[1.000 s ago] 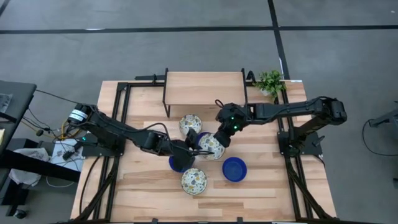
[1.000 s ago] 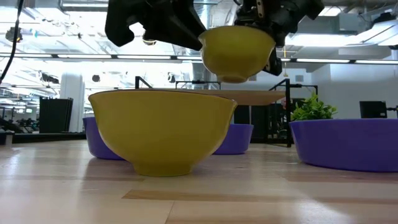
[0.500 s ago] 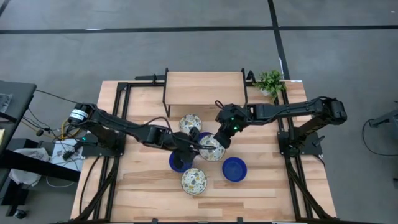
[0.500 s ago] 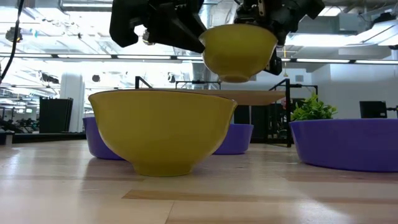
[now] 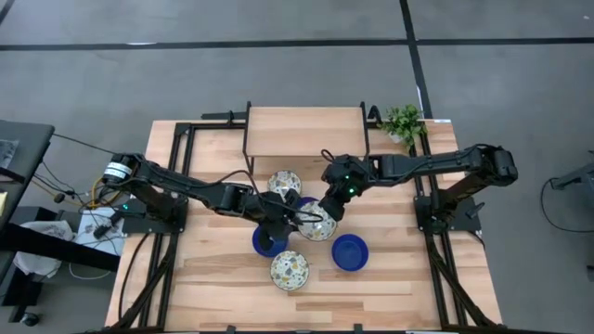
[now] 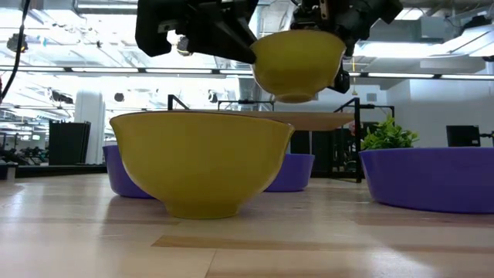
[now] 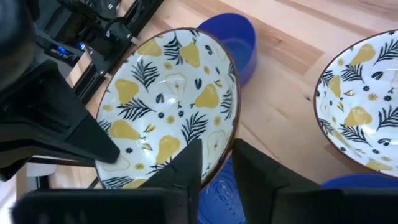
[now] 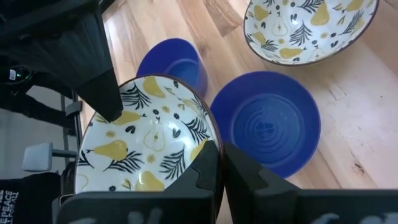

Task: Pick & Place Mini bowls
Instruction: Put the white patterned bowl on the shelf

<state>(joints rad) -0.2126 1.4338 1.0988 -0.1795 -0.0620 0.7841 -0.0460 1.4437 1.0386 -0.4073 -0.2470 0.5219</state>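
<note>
patterned bowl [image 5: 316,223] pinched by the right end effector, lifted above table.

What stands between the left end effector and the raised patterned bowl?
Nothing visible. The left end effector already straddles the bowl rim, opposite the right end effector, which grips the other side.

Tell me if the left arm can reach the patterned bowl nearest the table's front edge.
Probably yes: the front patterned bowl sits uncovered on the table, close to the left gripper, with nothing between them.
</note>
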